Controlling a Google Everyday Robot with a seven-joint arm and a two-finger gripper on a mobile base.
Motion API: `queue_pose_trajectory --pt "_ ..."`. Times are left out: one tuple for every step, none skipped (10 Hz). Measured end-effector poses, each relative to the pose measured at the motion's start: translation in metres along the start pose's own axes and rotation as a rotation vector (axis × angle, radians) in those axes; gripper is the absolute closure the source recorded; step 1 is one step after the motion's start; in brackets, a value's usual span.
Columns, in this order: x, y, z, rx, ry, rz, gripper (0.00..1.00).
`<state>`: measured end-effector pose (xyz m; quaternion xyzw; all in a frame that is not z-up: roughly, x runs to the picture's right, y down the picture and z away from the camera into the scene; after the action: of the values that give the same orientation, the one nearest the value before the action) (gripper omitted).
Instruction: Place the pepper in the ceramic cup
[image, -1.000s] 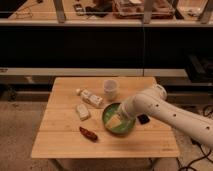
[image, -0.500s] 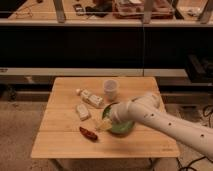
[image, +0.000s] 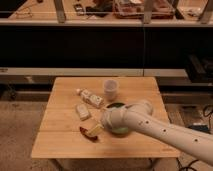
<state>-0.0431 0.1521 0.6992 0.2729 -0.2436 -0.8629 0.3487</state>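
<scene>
A light wooden table (image: 55, 145) fills the lower half of the frame, its front edge nearest the viewer. Close to that edge, left of centre, the small dark red pepper (image: 85, 134) is seen lying flat on the wood. The gripper (image: 96, 129) is set just beside the pepper, on its right, well above the tabletop. Whether it is apart, together or clamped on the pepper cannot be told. The white robot arm (image: 155, 130) is stretched in from the lower right corner and laid across the middle of the table. Beneath the arm's end, a green bowl (image: 118, 106) is largely hidden. A little further back and to the left, a pale rectangular packet (image: 82, 111) is found, and behind it a second, longer packet (image: 91, 98) set at an angle. Beyond these, near the table's far edge and at centre frame, the small whitish ceramic cup (image: 110, 89) stands upright, well apart from the pepper. Dark shelving (image: 100, 45) is seen behind, across the upper frame. It is judged that a shallow grasp could let the curved pepper slip, that the nearby packet could be nudged, and that the bowl or cup could be struck as the pepper is carried back, since both stand along that path.
</scene>
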Motion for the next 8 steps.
queue_pose_trajectory --pt "-0.007 0.001 0.002 -0.009 -0.031 -0.006 0.2" --pt "-0.019 0.006 0.011 -0.034 -0.087 -0.022 0.2" --pt "-0.022 0.011 0.017 -0.05 -0.101 -0.028 0.2" --pt "-0.019 0.014 0.028 -0.061 -0.1 -0.029 0.2" --pt "-0.018 0.016 0.041 -0.064 -0.101 -0.031 0.2" --pt "-0.02 0.015 0.055 -0.06 -0.11 -0.033 0.2" --pt "-0.022 0.013 0.067 -0.053 -0.119 -0.034 0.2" --pt "-0.028 0.011 0.08 -0.043 -0.132 -0.03 0.2"
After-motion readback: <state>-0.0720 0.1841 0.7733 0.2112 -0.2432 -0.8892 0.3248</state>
